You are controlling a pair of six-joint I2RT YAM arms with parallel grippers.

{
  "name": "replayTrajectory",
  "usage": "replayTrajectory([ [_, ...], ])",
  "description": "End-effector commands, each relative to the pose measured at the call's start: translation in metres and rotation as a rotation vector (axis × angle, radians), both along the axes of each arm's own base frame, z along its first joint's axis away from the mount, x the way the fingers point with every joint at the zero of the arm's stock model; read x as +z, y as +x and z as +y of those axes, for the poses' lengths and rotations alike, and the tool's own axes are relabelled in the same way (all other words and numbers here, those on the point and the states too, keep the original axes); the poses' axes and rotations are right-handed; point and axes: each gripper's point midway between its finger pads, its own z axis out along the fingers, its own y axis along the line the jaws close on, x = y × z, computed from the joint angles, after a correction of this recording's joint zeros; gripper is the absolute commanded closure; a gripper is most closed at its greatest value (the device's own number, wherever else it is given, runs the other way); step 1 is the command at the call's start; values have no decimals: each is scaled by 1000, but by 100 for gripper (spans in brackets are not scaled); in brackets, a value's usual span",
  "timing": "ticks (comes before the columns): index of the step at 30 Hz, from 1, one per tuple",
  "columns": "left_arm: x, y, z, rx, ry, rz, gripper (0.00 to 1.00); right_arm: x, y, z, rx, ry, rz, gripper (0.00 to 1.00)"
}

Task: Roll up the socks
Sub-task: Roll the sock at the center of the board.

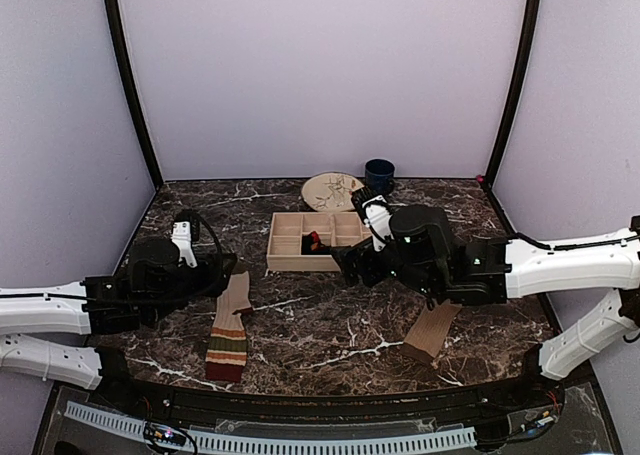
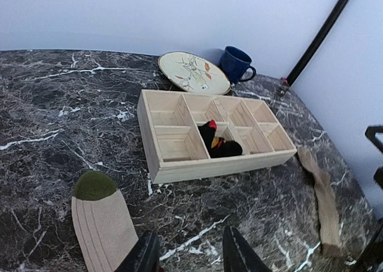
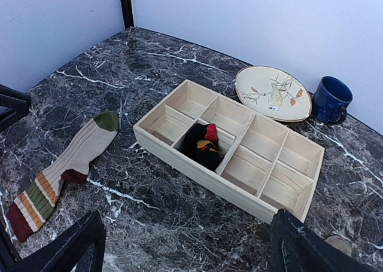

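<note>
Since one black sock (image 3: 203, 145) already sits bunched in a middle compartment of the wooden tray (image 1: 300, 262), my judgement is that the striped sock (image 1: 229, 330) is the one in hand now. It lies flat on the table (image 1: 330, 325) off the tray's front left corner. Its long axis runs roughly square to the tray's front wall, with the green toe towards the tray and the striped cuff away from it. The left gripper (image 2: 191, 255) hangs high over that toe end, facing the tray. Its jaws are drawn in to a narrow gap, with only bare marble showing between them and nothing held. In the left wrist view the sock lies to the left of the gap, its edge just beside the left-hand finger, so the jaws look offset from the fabric, not astride it. A roll would most likely have to run along the sock's length, away from the tray, and would call for a small sideways shift first. The right gripper (image 3: 187, 236) hovers before the tray's front wall with its jaws spread wide and empty. The tan sock (image 1: 432, 330) lies off the tray's front right corner, under the right arm and farther from the tray than the gripper. The left arm is nearer the striped sock, the right arm nearer the tan one.
</note>
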Motion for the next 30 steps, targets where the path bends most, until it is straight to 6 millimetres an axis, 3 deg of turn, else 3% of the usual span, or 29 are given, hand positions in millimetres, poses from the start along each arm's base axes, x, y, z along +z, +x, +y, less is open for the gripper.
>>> replayTrajectory([
  [1, 15, 8, 14, 91, 74, -9, 54, 8, 1, -10, -30, -5, -50, 7],
  [4, 16, 11, 15, 106, 110, -6, 23, -2, -1, -6, -9, -27, -28, 7],
  [6, 14, 11, 13, 103, 118, 0, 15, -8, -3, -3, 0, -47, -11, 7],
  [14, -12, 12, 22, 119, 92, 64, 9, -28, -21, -11, 18, -107, 36, 6],
  [17, -21, 10, 24, 107, 77, 84, 1, -32, -31, -14, 36, -119, 49, 6],
  [22, -31, 6, 38, 129, 93, 93, 2, -37, -42, -18, 41, -141, 39, 6],
  [30, -34, -4, 64, 191, 49, 80, 2, -43, -63, 3, 105, -204, -6, 6],
])
